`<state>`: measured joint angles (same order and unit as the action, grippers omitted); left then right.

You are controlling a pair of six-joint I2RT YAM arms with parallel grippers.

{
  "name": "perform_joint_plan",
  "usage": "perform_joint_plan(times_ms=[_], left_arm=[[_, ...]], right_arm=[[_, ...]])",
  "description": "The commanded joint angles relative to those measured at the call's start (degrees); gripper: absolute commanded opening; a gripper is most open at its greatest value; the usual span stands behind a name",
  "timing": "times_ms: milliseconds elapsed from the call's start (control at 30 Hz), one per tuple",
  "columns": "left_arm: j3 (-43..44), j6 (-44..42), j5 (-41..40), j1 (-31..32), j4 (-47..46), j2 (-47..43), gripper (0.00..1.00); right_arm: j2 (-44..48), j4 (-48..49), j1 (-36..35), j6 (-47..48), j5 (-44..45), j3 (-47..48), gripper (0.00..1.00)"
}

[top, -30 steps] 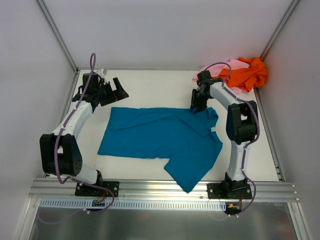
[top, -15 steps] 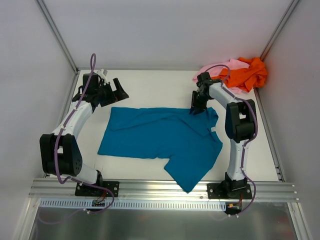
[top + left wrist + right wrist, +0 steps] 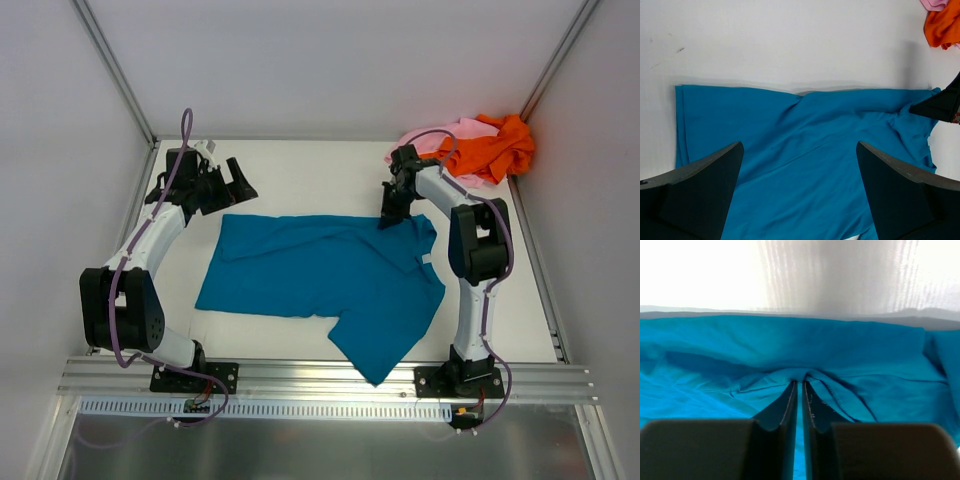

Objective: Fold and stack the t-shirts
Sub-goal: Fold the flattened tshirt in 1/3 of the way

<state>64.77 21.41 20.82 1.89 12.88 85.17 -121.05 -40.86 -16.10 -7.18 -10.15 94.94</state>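
Placement: teal-blue shirt (image 3: 320,265) lies spread flat on the white table (image 3: 300,165), mid-table between the two arms.
Long axis: left to right, with the hem at the left and the neck, bearing a small white tag (image 3: 425,261), at the right.
Sleeves: one points toward the near edge, ending close to the right arm's base; the other sits at the shirt's far right corner.
Right gripper (image 3: 392,215): down on the shirt's far edge near its right end, fingers (image 3: 790,405) nearly together and pinching a raised ridge of teal cloth.
Cloth at those fingers: bunched right at the tips — wrinkles fan out to both sides, and the far hem runs just beyond.
Left gripper (image 3: 232,188): fingers (image 3: 700,190) spread wide, holding nothing, above bare table just past the shirt's far left corner.
Orange shirt (image 3: 495,145) and pink shirt (image 3: 455,130): crumpled together in the far right corner, orange over pink, apart from the teal one.
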Motion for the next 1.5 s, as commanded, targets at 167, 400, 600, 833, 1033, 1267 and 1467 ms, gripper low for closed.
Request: perform_joint_plan(times_ms=[167, 400, 600, 833, 1033, 1267, 1467], left_arm=[[-0.79, -1.37, 0.45, 0.22, 0.3, -2.81, 0.99], [-1.05, -1.11, 0.89, 0.22, 0.04, -2.81, 0.99], [-0.61, -0.93, 1.24, 0.22, -0.32, -2.29, 0.99], [-0.44, -1.37, 1.07, 0.22, 0.3, -2.46, 0.99], [-0.44, -1.55, 0.89, 0.22, 0.39, -2.29, 0.99], [-0.44, -2.07, 0.45, 0.22, 1.09, -2.46, 0.99], [-0.7, -2.51, 0.1, 0.22, 1.97, -2.9, 0.99]], right_arm=[[-0.94, 0.26, -1.13, -0.55, -1.27, 2.27, 0.0], [-0.06, -1.24, -1.22, 0.23, 0.48, 3.15, 0.36], [0.21, -1.77, -0.87, 0.68, 1.01, 2.98, 0.38], [-0.76, -1.59, -0.78, 0.85, 0.84, 3.5, 0.38], [-1.38, -0.98, -0.78, 0.33, -0.22, 2.89, 0.31], [-2.61, -0.54, -0.78, 0.24, -0.4, 3.06, 0.32], [-3.66, -0.1, -0.78, 0.06, -0.57, 2.89, 0.3]])
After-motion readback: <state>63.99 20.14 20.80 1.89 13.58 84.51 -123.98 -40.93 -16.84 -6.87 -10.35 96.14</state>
